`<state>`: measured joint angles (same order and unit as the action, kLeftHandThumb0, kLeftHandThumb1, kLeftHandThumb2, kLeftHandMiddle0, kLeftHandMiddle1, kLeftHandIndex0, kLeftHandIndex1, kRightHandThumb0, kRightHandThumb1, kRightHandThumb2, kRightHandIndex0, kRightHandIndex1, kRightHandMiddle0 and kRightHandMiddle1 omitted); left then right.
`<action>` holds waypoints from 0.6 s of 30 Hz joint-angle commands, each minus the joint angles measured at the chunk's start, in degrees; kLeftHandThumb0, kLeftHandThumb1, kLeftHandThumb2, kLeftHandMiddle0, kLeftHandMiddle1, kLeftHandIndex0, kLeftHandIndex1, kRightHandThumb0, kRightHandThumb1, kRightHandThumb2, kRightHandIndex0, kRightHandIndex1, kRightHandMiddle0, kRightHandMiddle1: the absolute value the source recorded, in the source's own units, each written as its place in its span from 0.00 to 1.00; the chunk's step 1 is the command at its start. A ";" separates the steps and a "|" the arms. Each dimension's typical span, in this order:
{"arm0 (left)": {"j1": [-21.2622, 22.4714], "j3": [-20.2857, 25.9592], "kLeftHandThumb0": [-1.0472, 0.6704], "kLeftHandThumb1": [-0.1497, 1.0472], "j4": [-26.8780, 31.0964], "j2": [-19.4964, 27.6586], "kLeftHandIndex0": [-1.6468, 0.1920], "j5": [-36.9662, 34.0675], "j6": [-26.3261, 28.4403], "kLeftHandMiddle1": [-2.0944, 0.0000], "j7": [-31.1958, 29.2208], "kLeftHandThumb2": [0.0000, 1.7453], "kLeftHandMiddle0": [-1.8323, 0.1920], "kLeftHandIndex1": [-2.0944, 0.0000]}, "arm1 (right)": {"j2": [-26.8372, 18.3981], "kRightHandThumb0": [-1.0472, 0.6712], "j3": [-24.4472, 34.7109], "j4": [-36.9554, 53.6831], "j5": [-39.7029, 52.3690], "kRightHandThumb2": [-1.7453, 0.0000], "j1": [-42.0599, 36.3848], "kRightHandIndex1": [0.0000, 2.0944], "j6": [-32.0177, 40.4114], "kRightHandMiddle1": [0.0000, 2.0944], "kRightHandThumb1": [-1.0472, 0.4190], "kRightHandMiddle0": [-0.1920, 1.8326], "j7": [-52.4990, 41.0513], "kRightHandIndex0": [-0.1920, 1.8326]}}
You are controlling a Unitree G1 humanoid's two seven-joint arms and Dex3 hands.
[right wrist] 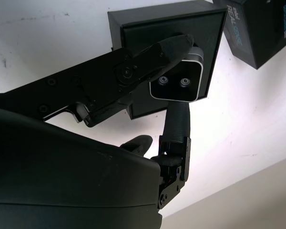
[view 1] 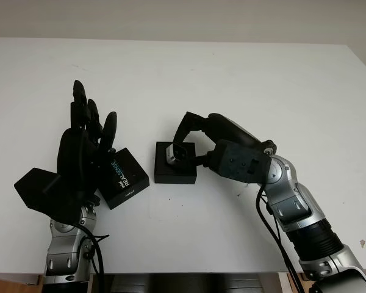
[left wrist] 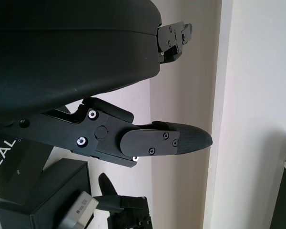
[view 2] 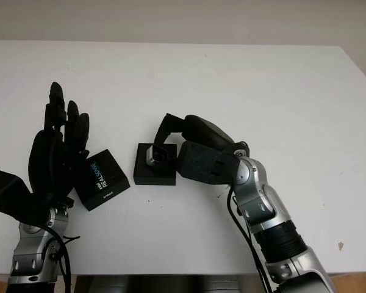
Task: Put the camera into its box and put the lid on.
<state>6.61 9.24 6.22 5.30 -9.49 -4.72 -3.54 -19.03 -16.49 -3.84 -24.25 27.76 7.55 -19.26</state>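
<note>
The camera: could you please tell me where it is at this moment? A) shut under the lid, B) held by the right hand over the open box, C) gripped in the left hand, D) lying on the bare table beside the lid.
B: the right hand grips the camera right over the open box, while the lid lies apart by the open left hand.

Right hand (view 1: 192, 143) fingers pinch the camera (view 1: 173, 153) over the open box (view 1: 175, 163); box mouth under fingertips is blocked by them. Lid (view 1: 123, 177) sits just left of box, touching left hand (view 1: 85, 143) fingers. Table (view 1: 232, 79) past all fingertips is bare.
</note>
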 commanded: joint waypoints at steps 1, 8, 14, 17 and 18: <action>-0.37 -0.01 0.27 1.00 1.05 -0.41 1.00 -0.24 -0.74 1.00 -0.05 0.20 1.00 1.00 | -0.81 0.38 0.01 0.12 -0.73 0.97 -1.31 0.16 0.56 0.83 0.07 0.28 0.04 0.23; -0.51 -0.02 0.26 1.00 1.41 -0.57 1.00 -0.13 -0.51 0.99 0.10 0.19 1.00 1.00 | -1.02 0.38 -0.31 1.71 -1.42 0.97 -1.89 0.15 1.16 0.87 0.06 0.26 -0.91 0.23; -0.42 0.02 0.26 1.00 1.33 -0.69 1.00 0.13 -0.73 0.99 0.15 0.19 1.00 1.00 | -1.09 0.39 -0.54 3.29 -2.39 0.97 -2.07 0.14 1.81 0.89 0.05 0.26 -1.91 0.24; -0.51 -0.08 0.26 1.00 1.50 -0.64 1.00 0.18 -0.54 0.99 0.04 0.19 1.00 1.00 | -1.08 0.38 -0.82 3.79 -3.17 0.97 -2.31 0.14 1.16 0.90 0.05 0.27 -1.53 0.25; -0.56 -0.08 0.26 1.00 1.51 -0.65 1.00 0.10 -0.51 0.99 -0.04 0.19 1.00 1.00 | -1.08 0.38 -0.96 4.02 -3.57 0.97 -2.43 0.14 1.09 0.90 0.05 0.27 -1.41 0.25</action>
<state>6.59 9.25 6.77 4.71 -9.45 -4.81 -3.53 -19.14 -17.02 -0.73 -27.43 26.64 8.99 -20.63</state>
